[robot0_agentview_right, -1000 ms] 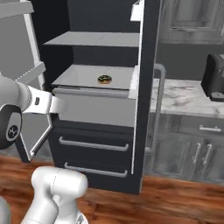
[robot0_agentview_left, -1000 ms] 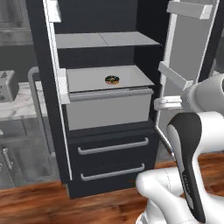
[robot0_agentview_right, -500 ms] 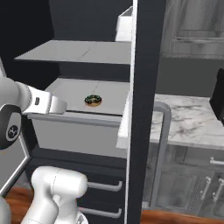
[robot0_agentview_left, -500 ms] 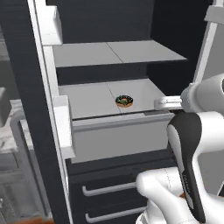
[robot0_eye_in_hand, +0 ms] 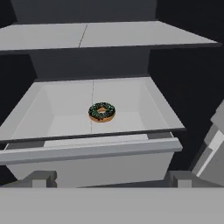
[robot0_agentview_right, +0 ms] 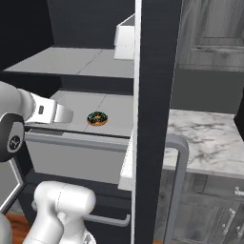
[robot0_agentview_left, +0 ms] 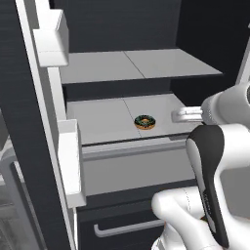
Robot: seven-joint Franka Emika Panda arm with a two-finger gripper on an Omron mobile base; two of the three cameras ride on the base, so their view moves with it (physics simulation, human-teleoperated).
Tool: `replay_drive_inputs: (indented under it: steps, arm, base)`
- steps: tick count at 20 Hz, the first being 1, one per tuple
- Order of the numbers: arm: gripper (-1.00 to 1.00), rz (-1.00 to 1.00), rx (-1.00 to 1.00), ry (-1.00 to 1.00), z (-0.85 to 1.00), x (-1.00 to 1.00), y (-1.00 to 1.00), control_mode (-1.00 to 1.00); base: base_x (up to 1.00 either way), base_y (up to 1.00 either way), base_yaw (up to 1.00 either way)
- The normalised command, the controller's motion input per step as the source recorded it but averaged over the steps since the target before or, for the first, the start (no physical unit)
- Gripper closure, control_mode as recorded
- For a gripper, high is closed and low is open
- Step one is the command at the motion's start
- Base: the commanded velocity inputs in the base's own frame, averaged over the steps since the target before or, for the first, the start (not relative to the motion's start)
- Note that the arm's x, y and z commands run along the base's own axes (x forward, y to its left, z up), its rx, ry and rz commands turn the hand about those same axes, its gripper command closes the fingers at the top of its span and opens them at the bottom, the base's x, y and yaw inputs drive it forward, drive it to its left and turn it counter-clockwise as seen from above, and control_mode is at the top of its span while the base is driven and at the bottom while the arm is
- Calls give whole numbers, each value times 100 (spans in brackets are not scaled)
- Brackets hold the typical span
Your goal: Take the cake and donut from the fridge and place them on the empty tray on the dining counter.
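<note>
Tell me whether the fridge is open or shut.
Open. The fridge shows its grey shelves, with the donut lying flat on the lower one; its door stands swung out edge-on.

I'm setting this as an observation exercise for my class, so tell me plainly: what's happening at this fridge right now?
A white robot arm faces the open fridge. Its gripper is open and empty, aimed at the donut, which lies alone on the lower light grey shelf, apart from the gripper. The shelf above is bare. No cake can be seen on these shelves. Nothing has been picked up yet; grasping the donut looks like the probable next step.
</note>
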Motion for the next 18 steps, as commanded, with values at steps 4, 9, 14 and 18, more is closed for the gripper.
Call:
replay_drive_inputs:
  steps: [4, 9, 14, 18]
  arm:
    - [-100, 0, 0, 0, 0, 0, 0, 100]
    - [-100, 2, 10, 27, -11, 91, -2, -100]
    - [-100, 0, 9, 23, -54, 39, 0, -100]
    - [-100, 0, 0, 0, -56, 21, 0, -100]
  base:
    - [100, -2, 1]
    - [0, 0, 0]
    - [0, 0, 0]
    - [0, 0, 0]
